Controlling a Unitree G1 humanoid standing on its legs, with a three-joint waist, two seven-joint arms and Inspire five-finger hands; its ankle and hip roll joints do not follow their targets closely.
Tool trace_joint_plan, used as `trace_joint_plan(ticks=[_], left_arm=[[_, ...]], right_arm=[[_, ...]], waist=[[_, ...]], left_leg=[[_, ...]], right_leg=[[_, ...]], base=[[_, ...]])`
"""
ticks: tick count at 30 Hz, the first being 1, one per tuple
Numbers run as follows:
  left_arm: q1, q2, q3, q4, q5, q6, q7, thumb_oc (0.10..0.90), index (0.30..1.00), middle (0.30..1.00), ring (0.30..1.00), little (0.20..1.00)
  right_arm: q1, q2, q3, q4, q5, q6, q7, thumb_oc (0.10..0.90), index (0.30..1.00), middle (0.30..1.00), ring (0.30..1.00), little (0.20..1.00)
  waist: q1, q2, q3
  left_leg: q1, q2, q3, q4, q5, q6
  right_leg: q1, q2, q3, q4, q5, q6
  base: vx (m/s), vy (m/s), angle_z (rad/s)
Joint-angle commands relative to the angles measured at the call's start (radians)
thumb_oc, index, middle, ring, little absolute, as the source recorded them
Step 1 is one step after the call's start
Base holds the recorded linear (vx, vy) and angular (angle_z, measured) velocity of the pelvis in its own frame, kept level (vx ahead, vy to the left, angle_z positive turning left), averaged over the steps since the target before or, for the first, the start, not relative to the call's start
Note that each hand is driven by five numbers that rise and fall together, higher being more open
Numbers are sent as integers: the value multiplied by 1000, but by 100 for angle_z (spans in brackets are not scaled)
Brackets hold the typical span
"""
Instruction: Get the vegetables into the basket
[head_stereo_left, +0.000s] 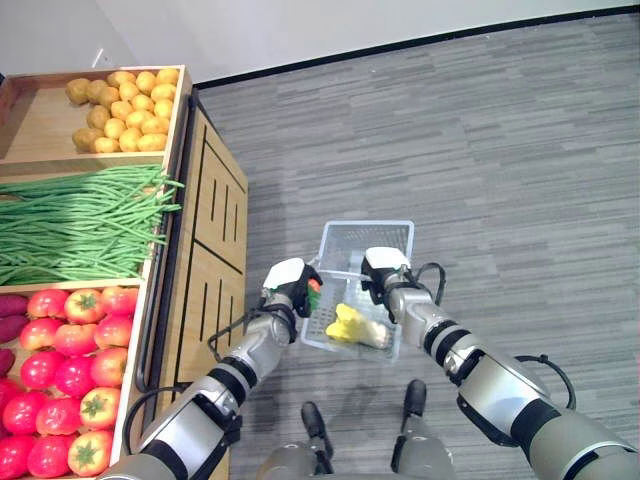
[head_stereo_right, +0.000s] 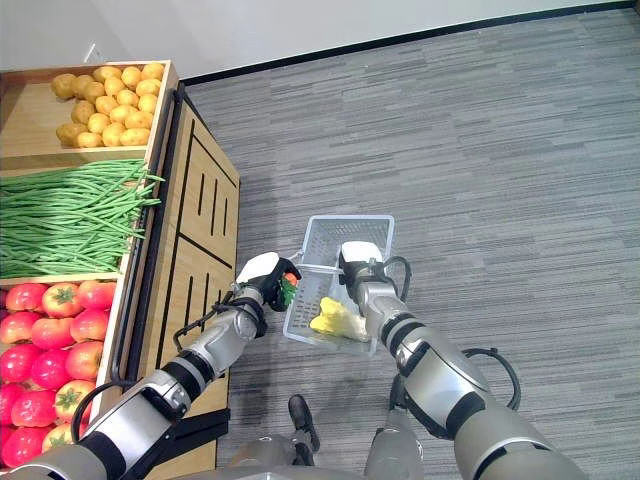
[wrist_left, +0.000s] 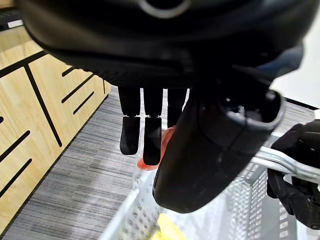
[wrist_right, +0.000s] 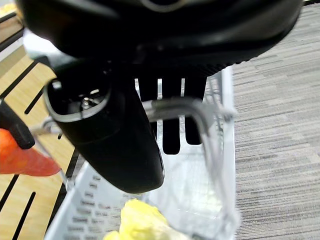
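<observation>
A white plastic basket (head_stereo_left: 365, 229) hangs over the grey carpet, carried by its metal handle (wrist_right: 200, 108), on which my right hand (head_stereo_left: 384, 272) is shut. A yellow vegetable (head_stereo_left: 350, 325) lies in the basket's near end, also seen as the yellow vegetable (wrist_right: 135, 220). My left hand (head_stereo_left: 289, 281) is at the basket's left rim, shut on an orange carrot with a green top (head_stereo_left: 314, 290). The carrot's orange body (wrist_left: 168, 138) shows between the fingers and thumb, just above the rim, and as the carrot (wrist_right: 25, 158) from the other wrist.
A wooden produce stand (head_stereo_left: 205, 215) runs along the left, with potatoes (head_stereo_left: 125, 110), green beans (head_stereo_left: 75, 220), tomatoes (head_stereo_left: 70, 350) and dark purple vegetables (head_stereo_left: 8, 315) at the edge. Grey carpet (head_stereo_left: 480, 150) stretches to the right and beyond the basket.
</observation>
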Motion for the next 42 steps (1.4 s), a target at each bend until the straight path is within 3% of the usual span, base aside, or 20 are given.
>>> trace_joint_plan(ticks=[1, 13, 14, 21, 28, 36, 42], left_arm=[[-168, 10, -72, 46, 58, -33, 54, 400, 300, 300, 300, 300], [-141, -59, -77, 265, 92, 9, 71, 402, 303, 303, 303, 303], [-139, -66, -76, 288, 93, 13, 75, 900, 1000, 1000, 1000, 1000], [-132, -89, -82, 357, 103, 20, 73, 900, 1000, 1000, 1000, 1000], [-112, -83, -94, 314, 108, 10, 56, 900, 1000, 1000, 1000, 1000], [-25, 1, -103, -7, 0, -83, -78, 900, 1000, 1000, 1000, 1000], [66, 124, -72, -197, -111, -127, -200, 900, 1000, 1000, 1000, 1000]], right_arm=[[-232, 112, 12, -61, -14, -89, -64, 400, 300, 300, 300, 300], [-107, 46, -13, -550, 187, -153, -89, 400, 300, 300, 300, 300], [-101, 47, -10, -564, 192, -158, -92, 400, 300, 300, 300, 300], [-66, 59, 3, -595, 279, -170, -82, 400, 300, 300, 300, 300], [-55, 54, -7, -548, 268, -158, -86, 400, 300, 300, 300, 300], [-4, 1, -103, -376, 286, -108, -76, 400, 300, 300, 300, 300], [5, -79, -143, -201, 189, -98, -27, 400, 300, 300, 300, 300]], waist=[[-14, 6, -32], [-74, -27, -19], [-76, -29, -19], [-84, -41, -27], [-74, -45, -40], [-31, -37, -82], [1, -48, -128]], left_leg=[[-43, 100, -112, 3, 57, -143], [-33, 117, -74, 1, 51, -140], [-32, 120, -71, 1, 51, -141], [-23, 134, -55, 3, 54, -143], [-7, 142, -58, 5, 50, -143], [34, 150, -82, 6, 34, -142], [80, 157, -102, 5, 17, -144]], right_leg=[[53, -111, 33, 6, -44, 152], [25, -94, 68, 8, -41, 148], [24, -92, 71, 8, -41, 148], [20, -81, 84, 8, -44, 143], [40, -74, 77, 10, -52, 139], [111, -70, 40, 10, -72, 137], [173, -60, 13, 10, -93, 137]], base=[[0, 0, 0], [-5, -3, -4], [-16, -9, -4], [-19, -13, -9], [-11, -21, -6], [23, -22, 9], [41, -2, 11]])
